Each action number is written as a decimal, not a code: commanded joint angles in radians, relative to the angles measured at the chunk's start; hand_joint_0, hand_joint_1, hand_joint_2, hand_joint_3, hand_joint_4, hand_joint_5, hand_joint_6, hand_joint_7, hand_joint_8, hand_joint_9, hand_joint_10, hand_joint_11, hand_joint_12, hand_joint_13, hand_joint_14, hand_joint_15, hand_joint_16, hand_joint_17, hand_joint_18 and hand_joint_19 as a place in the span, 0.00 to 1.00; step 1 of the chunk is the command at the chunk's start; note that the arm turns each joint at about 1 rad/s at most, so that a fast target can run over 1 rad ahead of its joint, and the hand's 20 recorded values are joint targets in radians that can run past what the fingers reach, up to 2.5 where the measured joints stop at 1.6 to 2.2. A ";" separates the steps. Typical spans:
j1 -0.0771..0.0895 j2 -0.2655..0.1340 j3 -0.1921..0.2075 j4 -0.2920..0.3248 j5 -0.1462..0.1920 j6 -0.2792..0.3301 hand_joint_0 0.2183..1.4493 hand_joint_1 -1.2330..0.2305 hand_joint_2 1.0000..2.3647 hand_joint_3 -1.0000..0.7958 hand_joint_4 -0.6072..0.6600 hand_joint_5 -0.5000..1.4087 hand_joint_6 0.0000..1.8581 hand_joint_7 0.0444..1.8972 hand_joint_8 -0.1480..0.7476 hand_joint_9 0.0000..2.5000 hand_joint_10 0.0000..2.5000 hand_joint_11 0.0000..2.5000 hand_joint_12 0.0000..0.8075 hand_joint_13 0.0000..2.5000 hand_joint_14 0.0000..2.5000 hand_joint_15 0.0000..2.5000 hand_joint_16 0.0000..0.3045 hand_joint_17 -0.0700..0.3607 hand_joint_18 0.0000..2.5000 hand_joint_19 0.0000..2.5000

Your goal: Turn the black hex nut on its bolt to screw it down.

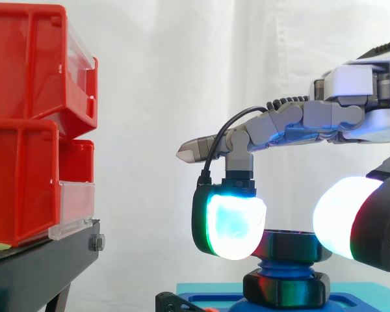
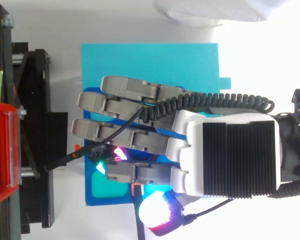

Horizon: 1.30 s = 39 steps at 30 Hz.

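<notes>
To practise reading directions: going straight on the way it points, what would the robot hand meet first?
Probably the red bins on the black stand, left of the robot hand; depth unclear.

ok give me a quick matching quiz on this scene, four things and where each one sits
1 hand
2 red bins
3 blue base
4 black stand

A under the bins
B stacked at the side view's left
C beneath the hand
D reaching in from the right

Pairs: 1-D, 2-B, 3-C, 4-A
</notes>
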 commanded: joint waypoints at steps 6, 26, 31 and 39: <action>-0.003 -0.001 -0.001 0.001 0.000 0.000 0.17 0.61 0.00 0.28 0.64 0.16 0.27 0.64 0.40 0.06 0.00 0.00 0.40 0.05 0.00 0.00 0.18 0.45 0.00 0.00; -0.049 0.000 -0.001 -0.002 -0.063 -0.005 0.13 0.78 0.00 0.28 0.67 0.18 0.27 0.68 0.45 0.09 0.00 0.00 0.44 0.06 0.00 0.00 0.21 0.49 0.00 0.00; -0.066 -0.001 -0.001 0.001 -0.087 -0.005 0.14 0.78 0.00 0.28 0.66 0.18 0.27 0.68 0.45 0.09 0.00 0.00 0.44 0.06 0.00 0.00 0.20 0.49 0.00 0.00; -0.088 -0.001 -0.001 -0.004 -0.109 -0.005 0.14 0.78 0.00 0.28 0.67 0.18 0.27 0.67 0.44 0.09 0.00 0.00 0.43 0.06 0.00 0.00 0.20 0.48 0.00 0.00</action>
